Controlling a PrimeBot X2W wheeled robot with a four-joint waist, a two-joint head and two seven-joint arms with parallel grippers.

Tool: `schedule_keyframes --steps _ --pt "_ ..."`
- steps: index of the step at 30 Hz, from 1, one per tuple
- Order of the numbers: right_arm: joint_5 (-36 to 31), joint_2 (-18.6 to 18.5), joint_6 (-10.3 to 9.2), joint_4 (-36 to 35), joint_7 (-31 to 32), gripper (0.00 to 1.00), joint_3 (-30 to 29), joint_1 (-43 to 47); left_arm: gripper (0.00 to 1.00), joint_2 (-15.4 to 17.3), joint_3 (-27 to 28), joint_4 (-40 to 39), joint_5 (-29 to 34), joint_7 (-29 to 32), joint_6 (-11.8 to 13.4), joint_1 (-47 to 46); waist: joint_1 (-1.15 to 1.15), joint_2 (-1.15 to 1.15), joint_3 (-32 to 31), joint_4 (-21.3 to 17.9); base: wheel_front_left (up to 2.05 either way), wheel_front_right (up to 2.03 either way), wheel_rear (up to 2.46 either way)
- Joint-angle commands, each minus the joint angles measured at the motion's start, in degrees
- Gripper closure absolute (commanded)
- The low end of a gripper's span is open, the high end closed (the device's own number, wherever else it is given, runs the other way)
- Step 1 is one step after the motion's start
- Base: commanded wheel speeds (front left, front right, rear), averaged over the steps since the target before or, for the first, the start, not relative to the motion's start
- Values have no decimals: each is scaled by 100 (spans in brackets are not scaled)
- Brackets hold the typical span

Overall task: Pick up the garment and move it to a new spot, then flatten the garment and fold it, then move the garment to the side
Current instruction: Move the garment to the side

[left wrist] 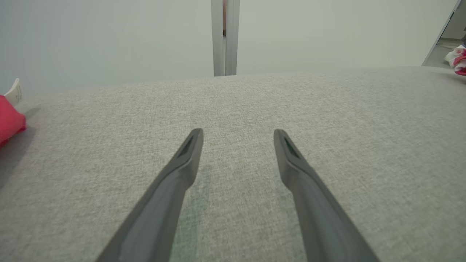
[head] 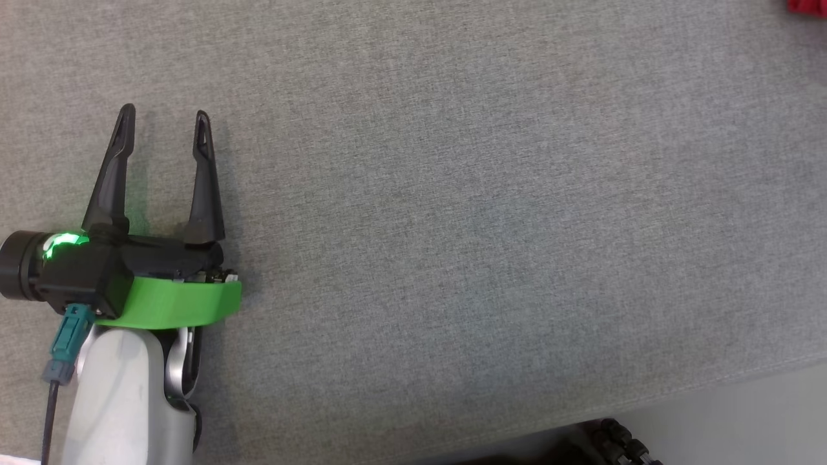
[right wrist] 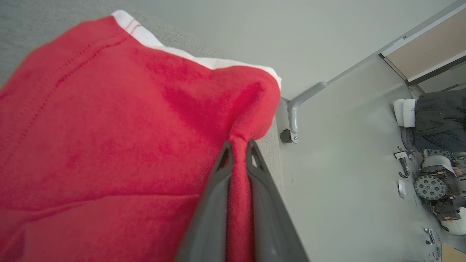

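The garment [right wrist: 109,127] is red fleece with a white band along one edge. My right gripper [right wrist: 238,145] is shut on a pinched fold of it, and the cloth hangs spread to the left of the fingers. A sliver of the red garment [head: 807,6] peeks in at the head view's top right corner, and a red corner of the garment [left wrist: 9,120] shows at the right edge of the left wrist view. My left gripper [head: 163,119] is open over the bare grey surface [head: 452,194] at the left, with nothing between its fingers.
The grey fabric surface ends at its front edge [head: 646,400], with pale floor beyond. A dark ribbed object [head: 623,442] sits below that edge. In the right wrist view a metal frame leg [right wrist: 295,109] and floor clutter [right wrist: 433,174] lie beside the surface.
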Motion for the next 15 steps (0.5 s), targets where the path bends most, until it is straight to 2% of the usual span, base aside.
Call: schedule_keyframes --steps 1,3,4,6,7,11,15 --pt "-70 -25 -9 77 -34 100 46 -144 0 36 -8 7 39 2 6 46 -1 0 8 58 0 0 0" --pt "-159 -15 -9 214 -78 100 102 -260 0 29 -9 -12 23 2 18 66 -1 0 8 99 0 0 0" --pt "-198 -8 -9 286 -110 95 124 -310 0 22 -17 -20 18 2 21 75 -1 0 6 118 0 0 0" --pt "-307 24 -9 456 -198 51 151 -410 0 5 -31 -15 2 2 28 88 -1 0 -15 154 0 0 0" --pt "-361 47 -9 568 -252 0 135 -474 0 -6 -41 0 -8 2 28 91 -1 0 -31 173 0 0 0" --pt "-502 207 -9 908 -538 0 74 -560 0 -52 -27 69 -72 1 48 115 -1 0 -205 234 0 0 0" --pt "-268 500 -9 1034 -971 0 -193 -380 0 -103 88 247 -197 0 78 259 -1 0 -588 290 0 0 0"
